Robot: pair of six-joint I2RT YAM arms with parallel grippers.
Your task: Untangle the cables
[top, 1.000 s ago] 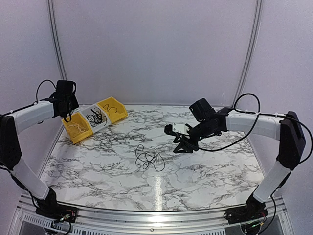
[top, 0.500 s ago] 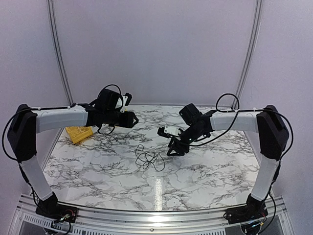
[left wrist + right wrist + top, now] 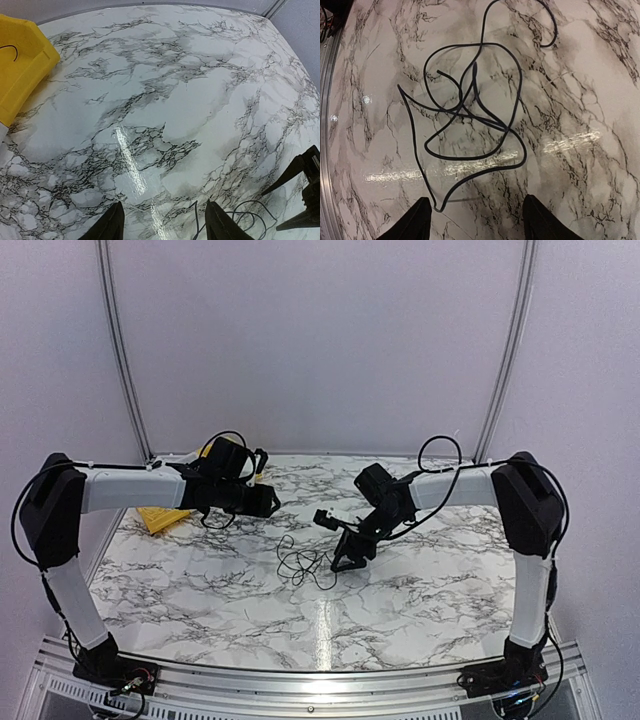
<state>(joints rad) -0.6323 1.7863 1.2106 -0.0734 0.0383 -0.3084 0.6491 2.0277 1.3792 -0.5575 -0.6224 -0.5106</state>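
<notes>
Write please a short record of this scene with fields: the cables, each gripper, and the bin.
cables: one loose tangle lying flat on the marble table, near its middle, not held
left gripper: open, empty, above bare table behind and left of the tangle
right gripper: open, empty, close to the right side of the tangle
yellow bin: at the far left of the table

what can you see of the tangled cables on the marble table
The cables are very thin, black, flexible cords lying flat on the marble table near its middle. They form one loose tangle of overlapping loops that cross several times, with a free end curling away on one side. Nothing grips them; the open right gripper hangs close by them, its fingers apart.
</notes>
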